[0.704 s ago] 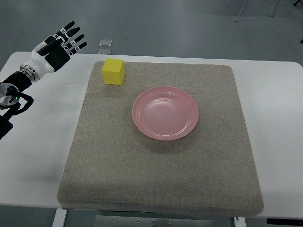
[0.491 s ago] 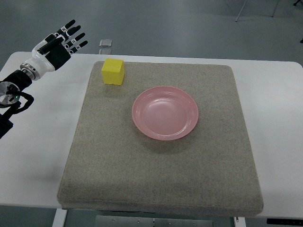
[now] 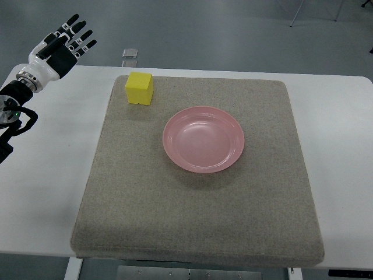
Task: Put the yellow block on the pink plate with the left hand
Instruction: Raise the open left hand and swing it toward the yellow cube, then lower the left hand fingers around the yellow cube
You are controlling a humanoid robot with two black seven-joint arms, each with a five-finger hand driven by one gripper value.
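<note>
one left hand hovers at the upper left of the frame, fingers spread and holding nothing; the yellow block sits on the grey mat, up and left of the pink plate. both lie well apart from the hand.

Yellow block sits flat at mat's far-left corner. Pink plate, empty and upright, mid-mat, well apart to its right.

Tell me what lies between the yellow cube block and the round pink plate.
Nothing: the top view shows only bare grey felt mat between yellow block and pink plate.
</note>
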